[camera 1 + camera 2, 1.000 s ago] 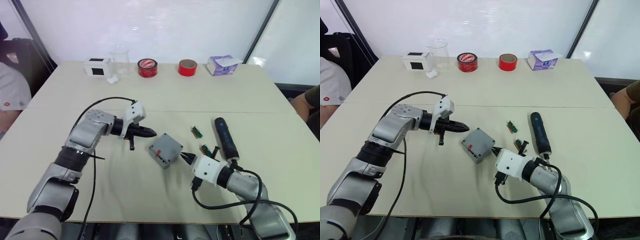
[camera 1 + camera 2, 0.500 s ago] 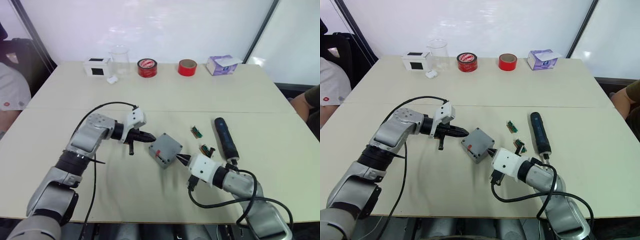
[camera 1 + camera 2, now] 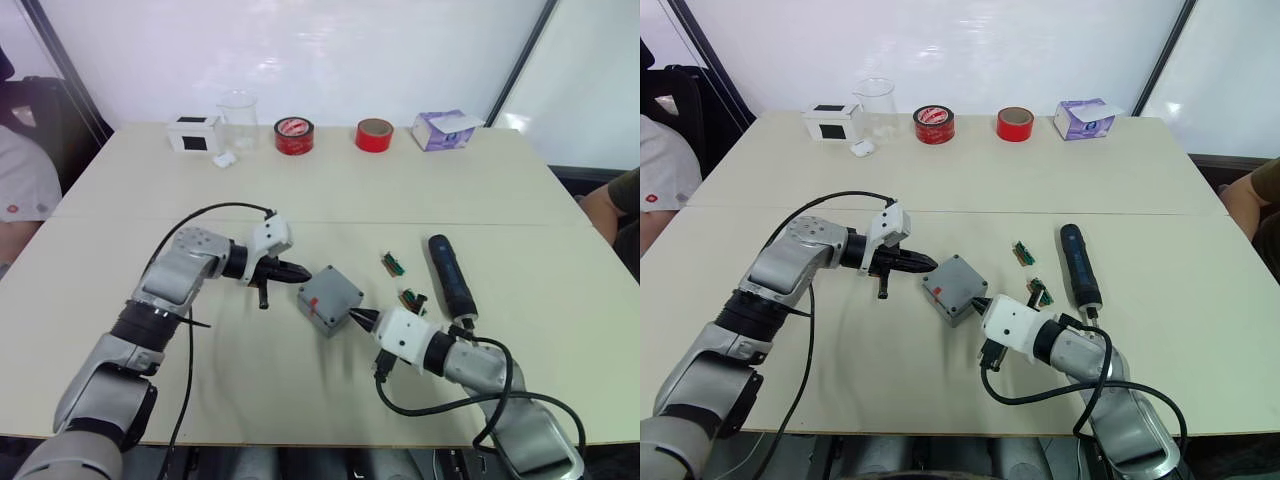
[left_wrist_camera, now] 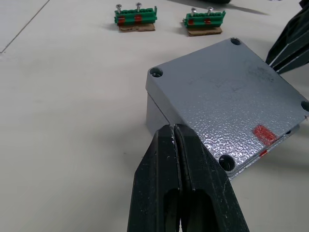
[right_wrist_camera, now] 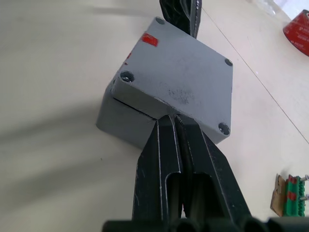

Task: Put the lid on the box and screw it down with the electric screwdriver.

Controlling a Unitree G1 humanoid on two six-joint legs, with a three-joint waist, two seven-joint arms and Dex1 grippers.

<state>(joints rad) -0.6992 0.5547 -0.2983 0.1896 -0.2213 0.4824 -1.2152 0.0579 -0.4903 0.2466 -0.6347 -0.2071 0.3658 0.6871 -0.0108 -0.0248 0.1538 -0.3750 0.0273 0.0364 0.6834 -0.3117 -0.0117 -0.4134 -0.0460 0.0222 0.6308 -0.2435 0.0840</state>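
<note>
The grey lid (image 3: 331, 293), with a small red mark, sits on the grey box (image 5: 124, 119) near the table's middle. My left gripper (image 3: 304, 272) is shut, and its tips (image 4: 174, 131) rest against the box's left corner just under the lid's edge. My right gripper (image 3: 356, 316) is also shut, its tips (image 5: 174, 119) touching the box's opposite side at the seam below the lid. The black and dark-blue electric screwdriver (image 3: 452, 276) lies on the table to the right of the box, apart from both grippers.
Two green terminal blocks (image 3: 392, 263) (image 3: 410, 298) holding screws lie between box and screwdriver. Along the far edge stand a white box with black face (image 3: 195, 133), a beaker (image 3: 239, 118), two red tape rolls (image 3: 294, 135) (image 3: 374, 134) and a purple-white carton (image 3: 445, 130).
My right gripper has slid left until its tips meet the box. My left gripper has stayed at the box's other side. The box itself has hardly moved.
</note>
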